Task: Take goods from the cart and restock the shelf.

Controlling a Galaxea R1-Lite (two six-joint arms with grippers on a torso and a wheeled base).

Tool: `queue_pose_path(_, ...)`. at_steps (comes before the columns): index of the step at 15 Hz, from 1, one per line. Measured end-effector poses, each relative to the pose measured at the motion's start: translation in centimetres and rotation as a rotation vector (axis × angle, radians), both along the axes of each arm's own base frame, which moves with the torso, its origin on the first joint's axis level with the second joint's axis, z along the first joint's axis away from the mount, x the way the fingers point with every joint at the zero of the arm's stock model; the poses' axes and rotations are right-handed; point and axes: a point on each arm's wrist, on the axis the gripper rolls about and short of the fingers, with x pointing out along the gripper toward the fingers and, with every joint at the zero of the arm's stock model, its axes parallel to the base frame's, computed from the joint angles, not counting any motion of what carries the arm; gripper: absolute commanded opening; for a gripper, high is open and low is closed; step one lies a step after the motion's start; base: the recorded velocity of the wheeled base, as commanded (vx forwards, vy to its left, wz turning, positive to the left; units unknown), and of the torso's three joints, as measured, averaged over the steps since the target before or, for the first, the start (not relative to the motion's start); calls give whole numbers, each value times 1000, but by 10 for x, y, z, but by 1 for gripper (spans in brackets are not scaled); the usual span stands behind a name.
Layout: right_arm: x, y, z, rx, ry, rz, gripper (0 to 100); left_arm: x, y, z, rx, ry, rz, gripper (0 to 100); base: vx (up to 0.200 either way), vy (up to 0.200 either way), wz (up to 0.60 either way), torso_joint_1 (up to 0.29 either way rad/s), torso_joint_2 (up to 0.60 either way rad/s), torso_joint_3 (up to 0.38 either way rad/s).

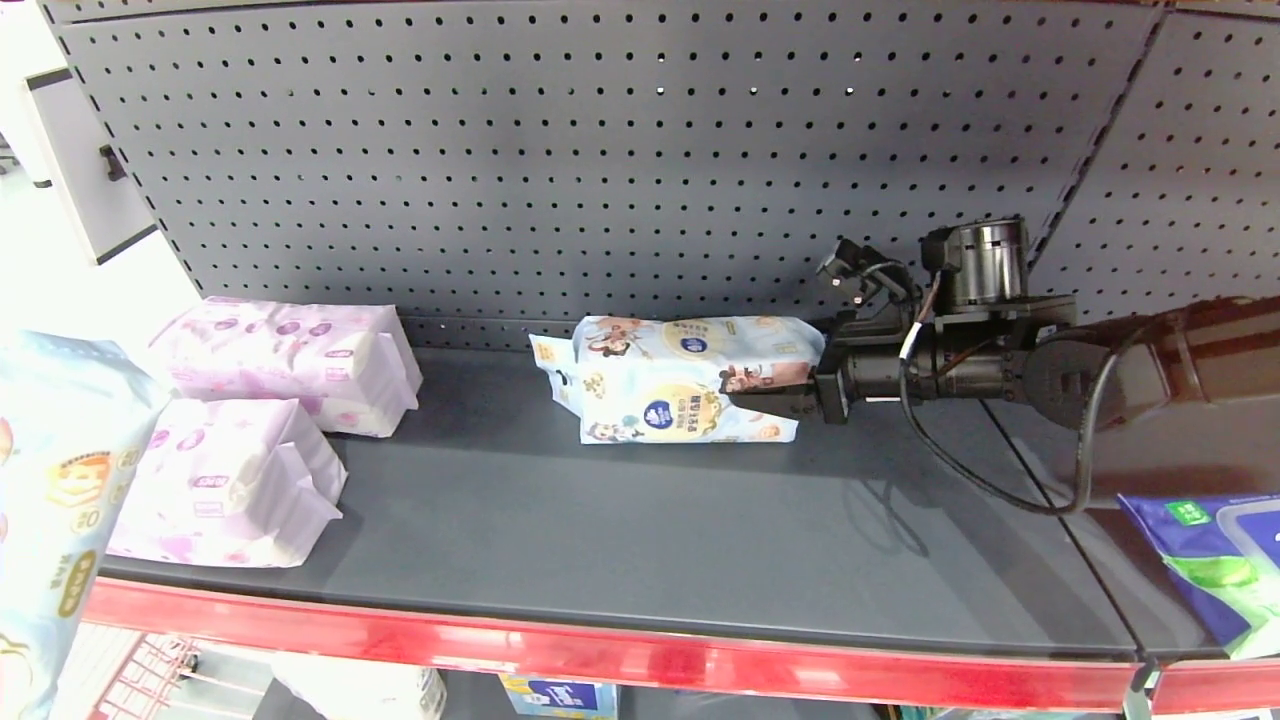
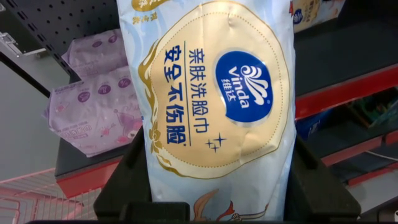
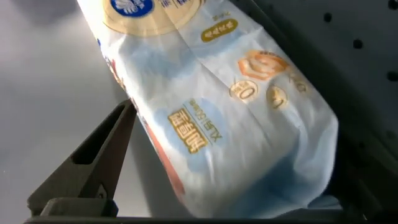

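Observation:
A pale blue tissue pack (image 1: 680,380) lies on the grey shelf (image 1: 650,530) near the pegboard back. My right gripper (image 1: 778,385) comes in from the right and is open around that pack's right end; in the right wrist view one dark finger (image 3: 93,165) is beside the pack (image 3: 224,118). A second pale blue pack (image 2: 217,106) with a blue oval logo stands upright between the two dark fingers (image 2: 124,180) of my left gripper (image 2: 214,186), which is shut on it. This pack (image 1: 50,500) shows at the far left, in front of the shelf.
Two pink-and-purple packs (image 1: 290,360) (image 1: 225,480) lie at the shelf's left end. A blue-and-green pack (image 1: 1215,560) sits on the neighbouring shelf at right. The shelf has a red front edge (image 1: 600,650). A red wire cart (image 1: 140,680) is low at left.

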Motion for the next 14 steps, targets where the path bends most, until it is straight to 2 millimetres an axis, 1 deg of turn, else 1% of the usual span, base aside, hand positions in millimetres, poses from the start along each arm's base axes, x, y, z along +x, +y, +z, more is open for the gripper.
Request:
queue_pose_path(2, 1, 2, -3, -3, 2, 2, 100, 1, 0, 0, 2, 5, 0, 0, 0, 0, 0, 0, 0, 0)
queue_pose_path(3, 2, 2, -3, -2, 2, 3, 0, 2, -1, 0, 2, 7, 0, 0, 0, 0, 0, 0, 0, 0)
queue_pose_path(8, -1, 3, -4, -5, 9, 8, 0, 3, -1, -2, 3, 18, 0, 0, 0, 0, 0, 0, 0, 0)
queue_pose_path(12, -21, -3, -2, -9, 27, 12, 0, 4, -1, -2, 3, 20, -1, 0, 0, 0, 0, 0, 0, 0)
queue_pose_path(14, -36, -3, -1, -13, 42, 26, 0, 3, -1, -1, 2, 17, -3, 0, 0, 0, 0, 0, 0, 0)
